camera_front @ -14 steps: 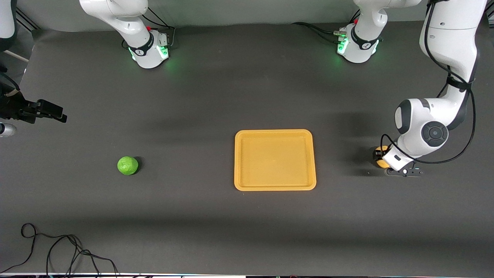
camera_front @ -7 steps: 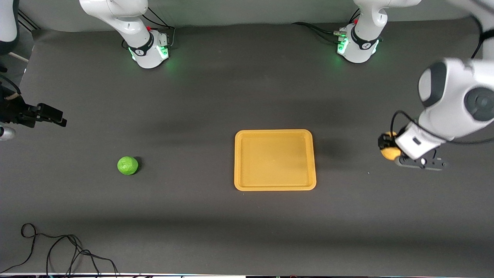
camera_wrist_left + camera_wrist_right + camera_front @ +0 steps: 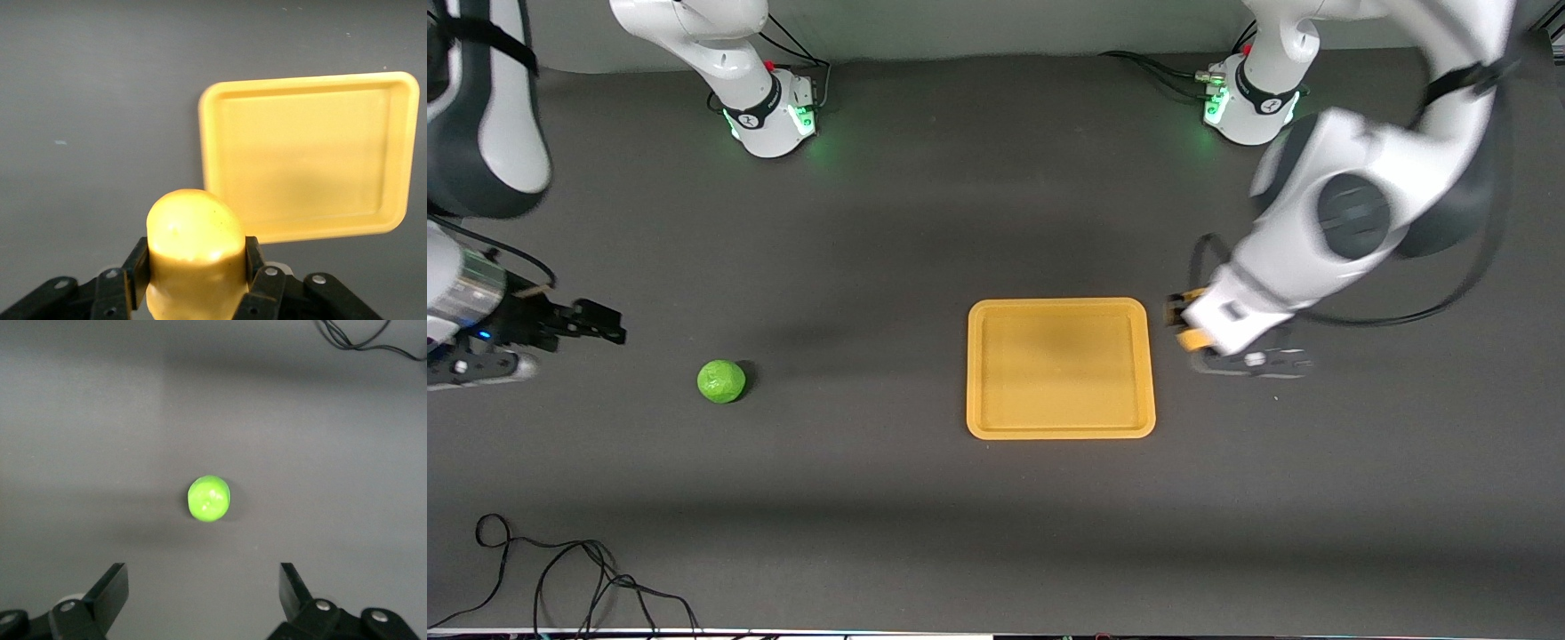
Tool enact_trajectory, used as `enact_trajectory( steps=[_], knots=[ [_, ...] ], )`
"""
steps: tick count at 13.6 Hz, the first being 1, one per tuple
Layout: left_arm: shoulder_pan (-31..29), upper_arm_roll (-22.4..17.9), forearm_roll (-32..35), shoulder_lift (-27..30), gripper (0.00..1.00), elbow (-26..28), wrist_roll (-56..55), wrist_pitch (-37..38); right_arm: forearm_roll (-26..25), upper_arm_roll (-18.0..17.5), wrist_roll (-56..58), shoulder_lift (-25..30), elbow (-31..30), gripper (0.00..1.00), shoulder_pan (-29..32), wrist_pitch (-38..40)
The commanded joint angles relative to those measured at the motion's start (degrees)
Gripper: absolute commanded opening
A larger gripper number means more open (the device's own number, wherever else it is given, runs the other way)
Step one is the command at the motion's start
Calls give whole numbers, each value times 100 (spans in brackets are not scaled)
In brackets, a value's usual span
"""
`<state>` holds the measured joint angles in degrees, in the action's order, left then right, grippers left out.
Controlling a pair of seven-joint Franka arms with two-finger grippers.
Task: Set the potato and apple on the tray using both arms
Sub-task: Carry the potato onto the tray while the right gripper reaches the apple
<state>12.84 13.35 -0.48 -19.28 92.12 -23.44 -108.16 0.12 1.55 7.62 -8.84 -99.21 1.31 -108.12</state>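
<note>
The orange-yellow tray [image 3: 1061,425] lies flat at the table's middle and shows in the left wrist view [image 3: 400,153]. My left gripper [image 3: 1184,327] is shut on the yellow-orange potato [image 3: 193,247], in the air over the table just beside the tray's edge toward the left arm's end; in the front view only a sliver of the potato [image 3: 1190,338] shows under the hand. The lime-green apple [image 3: 720,380] sits on the table toward the right arm's end. My right gripper [image 3: 609,334] is open and empty, up over the table beside the apple [image 3: 209,498].
A black cable [image 3: 560,578] lies coiled at the table's corner nearest the front camera, at the right arm's end. Both arm bases [image 3: 769,116] stand along the table's edge farthest from the front camera. The dark mat [image 3: 996,533] covers the table.
My left gripper has lifted the potato off the table and carried it toward the tray. My right gripper has moved in from the table's end toward the apple.
</note>
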Motion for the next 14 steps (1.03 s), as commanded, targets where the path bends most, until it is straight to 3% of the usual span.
enact_trajectory(
  steps=[1, 4, 7, 14],
  knots=[
    [376, -61, 249, -445, 0, 102, -703, -624, 14, 3, 187, 119, -747, 100, -8, -786],
    [596, -61, 724, -831, 0, 622, -1276, -1697, 14, 3, 432, -3, -1476, 100, -8, -1814],
    [737, -61, 1154, -1209, 0, 632, -1557, -1875, 14, 3, 468, -275, -2119, 100, -8, -2869],
    [720, -78, 1243, -1658, 0, 632, -1883, -2157, 242, -6, 477, -1251, -2129, 100, 1, -3671]
  ],
)
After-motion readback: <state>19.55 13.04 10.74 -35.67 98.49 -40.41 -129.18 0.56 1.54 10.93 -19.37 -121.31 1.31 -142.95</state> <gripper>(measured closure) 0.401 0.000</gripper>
